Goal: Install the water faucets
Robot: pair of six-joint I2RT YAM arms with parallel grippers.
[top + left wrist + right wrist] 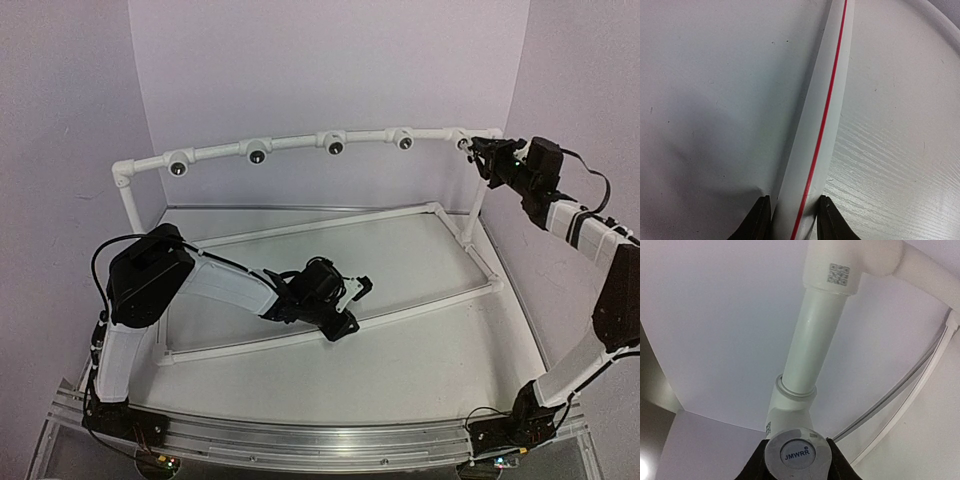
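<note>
Left tool [792, 222] clasps the red-striped pipe [815, 125] on the tabletop [900, 150], a finger against each side; the pipe runs straight ahead of it. Right tool [797, 465] grips the faucet [797, 452] between narrowed fingers. The faucet shows end-on, its long axis pointing ahead into the fitting [790, 412].

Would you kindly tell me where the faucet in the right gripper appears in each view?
Top external: upper right, too small to see, at the right gripper.
Left wrist: not in it.
Right wrist: faucet, bottom centre, gripped.
Shared landmark: white pipe frame.
</note>
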